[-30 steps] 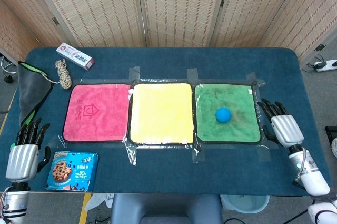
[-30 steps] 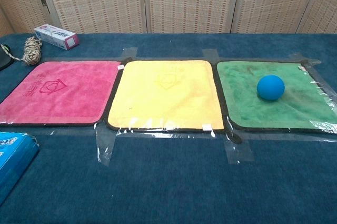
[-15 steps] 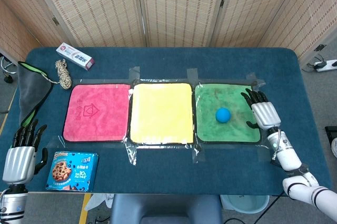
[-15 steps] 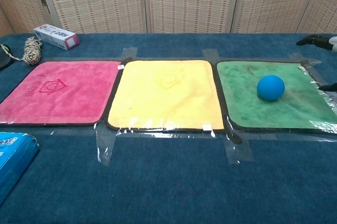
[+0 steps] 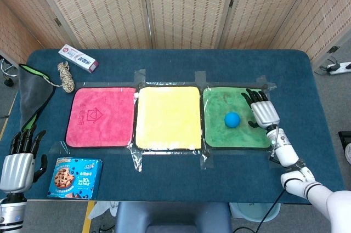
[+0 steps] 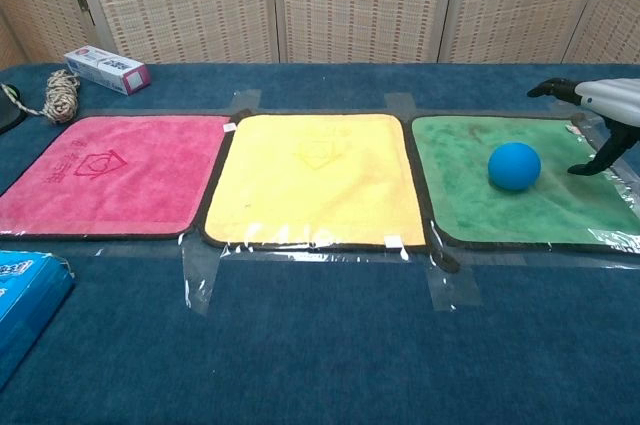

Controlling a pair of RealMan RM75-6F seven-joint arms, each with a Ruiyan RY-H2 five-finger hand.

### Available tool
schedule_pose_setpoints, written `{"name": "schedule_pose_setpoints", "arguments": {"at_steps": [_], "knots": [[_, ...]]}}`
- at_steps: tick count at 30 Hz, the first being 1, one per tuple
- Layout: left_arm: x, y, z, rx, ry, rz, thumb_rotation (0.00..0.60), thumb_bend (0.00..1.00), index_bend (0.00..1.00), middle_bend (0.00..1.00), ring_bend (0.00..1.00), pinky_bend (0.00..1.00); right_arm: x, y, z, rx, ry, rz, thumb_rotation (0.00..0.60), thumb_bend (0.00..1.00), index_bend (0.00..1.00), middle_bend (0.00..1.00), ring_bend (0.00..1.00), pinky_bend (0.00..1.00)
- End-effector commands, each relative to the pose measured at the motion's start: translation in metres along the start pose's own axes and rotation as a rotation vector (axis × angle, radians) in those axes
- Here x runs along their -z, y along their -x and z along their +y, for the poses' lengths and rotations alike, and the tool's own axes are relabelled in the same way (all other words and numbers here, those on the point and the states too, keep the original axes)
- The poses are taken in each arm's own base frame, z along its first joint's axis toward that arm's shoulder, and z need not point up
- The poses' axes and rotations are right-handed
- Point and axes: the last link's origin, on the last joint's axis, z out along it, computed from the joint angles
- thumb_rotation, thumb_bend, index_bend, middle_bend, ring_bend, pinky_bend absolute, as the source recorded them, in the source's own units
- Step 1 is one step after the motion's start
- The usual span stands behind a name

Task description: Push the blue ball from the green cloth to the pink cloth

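Observation:
The blue ball [image 5: 232, 119] [image 6: 514, 166] sits on the green cloth [image 5: 219, 129] [image 6: 470, 195], about at its middle. My right hand [image 5: 261, 110] [image 6: 600, 105] hovers open over the cloth's right part, just right of the ball and apart from it, fingers spread. The pink cloth [image 5: 101, 116] [image 6: 105, 173] lies at the left end of the row, with a yellow cloth [image 5: 168, 117] [image 6: 315, 177] between it and the green one. My left hand [image 5: 19, 159] rests open off the table's front left corner, holding nothing; the chest view does not show it.
A cookie box [image 5: 75, 177] [image 6: 20, 295] lies at the front left. A rope coil [image 5: 66, 77] [image 6: 60, 95], a toothpaste box [image 5: 78, 57] [image 6: 107, 69] and a dark cloth [image 5: 32, 93] sit at the back left. Clear tape holds the cloths' edges down.
My right hand has moved left from the table's right side onto the green cloth, closing in on the ball. The left hand has stayed about where it was. The ball has not moved.

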Motion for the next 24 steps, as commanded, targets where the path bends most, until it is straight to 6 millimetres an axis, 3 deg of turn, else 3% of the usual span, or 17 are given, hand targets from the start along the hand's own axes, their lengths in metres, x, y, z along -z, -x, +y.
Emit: {"name": "schedule_pose_setpoints", "arguments": {"at_steps": [1, 12, 24], "knots": [[0.000, 0.000, 0.000, -0.001, -0.001, 0.001, 0.600, 0.63, 0.14, 0.03, 0.03, 0.00, -0.006, 0.006, -0.007, -0.017, -0.009, -0.005, 0.600, 0.27, 0.00, 0.00, 0.00, 0.00], [0.000, -0.002, -0.002, -0.005, -0.007, 0.001, 0.600, 0.63, 0.14, 0.03, 0.03, 0.00, -0.020, 0.013, -0.027, -0.041, -0.042, 0.002, 0.600, 0.27, 0.00, 0.00, 0.00, 0.00], [0.001, -0.002, -0.004, -0.003, -0.015, -0.003, 0.600, 0.63, 0.14, 0.03, 0.03, 0.00, -0.029, 0.002, -0.063, -0.097, -0.142, 0.076, 0.600, 0.27, 0.00, 0.00, 0.00, 0.00]]}}
